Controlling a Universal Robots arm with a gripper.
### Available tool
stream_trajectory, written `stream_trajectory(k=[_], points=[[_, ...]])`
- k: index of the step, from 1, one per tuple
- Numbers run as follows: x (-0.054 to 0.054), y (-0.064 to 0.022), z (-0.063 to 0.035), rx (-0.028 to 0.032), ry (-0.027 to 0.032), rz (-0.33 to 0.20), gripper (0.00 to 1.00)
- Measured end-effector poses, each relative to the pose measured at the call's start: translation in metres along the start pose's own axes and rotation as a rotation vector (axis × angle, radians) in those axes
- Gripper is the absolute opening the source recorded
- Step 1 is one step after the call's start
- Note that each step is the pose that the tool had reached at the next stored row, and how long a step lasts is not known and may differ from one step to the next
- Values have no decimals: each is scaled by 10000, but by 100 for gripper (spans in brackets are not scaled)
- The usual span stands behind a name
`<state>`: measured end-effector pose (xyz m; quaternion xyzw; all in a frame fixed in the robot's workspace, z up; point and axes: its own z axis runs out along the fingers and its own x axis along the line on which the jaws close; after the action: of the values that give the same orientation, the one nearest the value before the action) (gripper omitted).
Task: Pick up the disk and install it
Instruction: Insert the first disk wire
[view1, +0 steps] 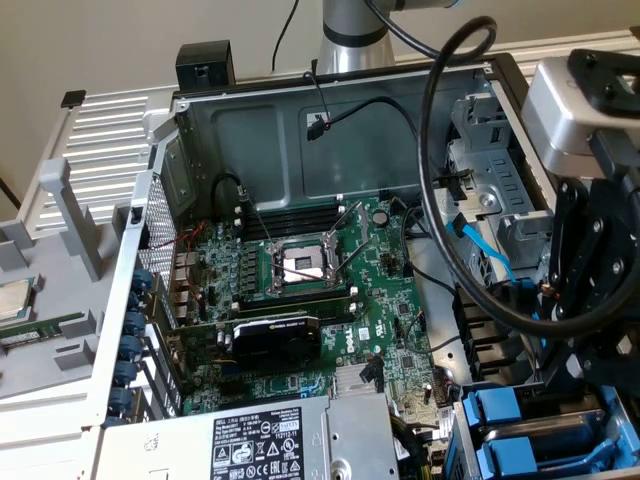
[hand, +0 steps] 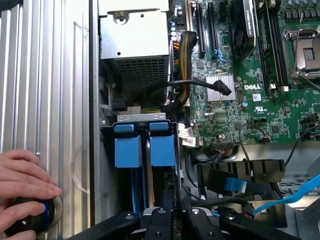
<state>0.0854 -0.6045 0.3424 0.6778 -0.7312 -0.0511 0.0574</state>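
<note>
Workstation case (view1: 130, 250) lies open, motherboard (view1: 390, 300) mid-frame, power supply (view1: 260, 440) along the exterior view's bottom edge. At its lower right the drive cage (hand: 141, 117) holds two blue-framed drives. The disk (hand: 162, 145) is the one directly under the pincer (hand: 173, 200), whose fingers are pinched narrow, whether onto it I cannot tell. A person's hand (hand: 25, 185) rests on the ribbed panel (hand: 50, 75).

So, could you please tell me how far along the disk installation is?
Done, it seems: the disk looks slotted into the bay, blue carrier up, beside a second carrier. In hand: the gripper, shut, hangs over the disk; no grip on it shows. Left: whether the disk is fully seated cannot be told.
</note>
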Motion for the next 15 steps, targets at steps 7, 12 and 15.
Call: stream_trajectory(k=[7, 12, 15], points=[[11, -1, 0, 0, -2, 15, 16], [12, -2, 2, 20, -2, 18, 16], [12, -1, 5, 48, -6, 21, 16]])
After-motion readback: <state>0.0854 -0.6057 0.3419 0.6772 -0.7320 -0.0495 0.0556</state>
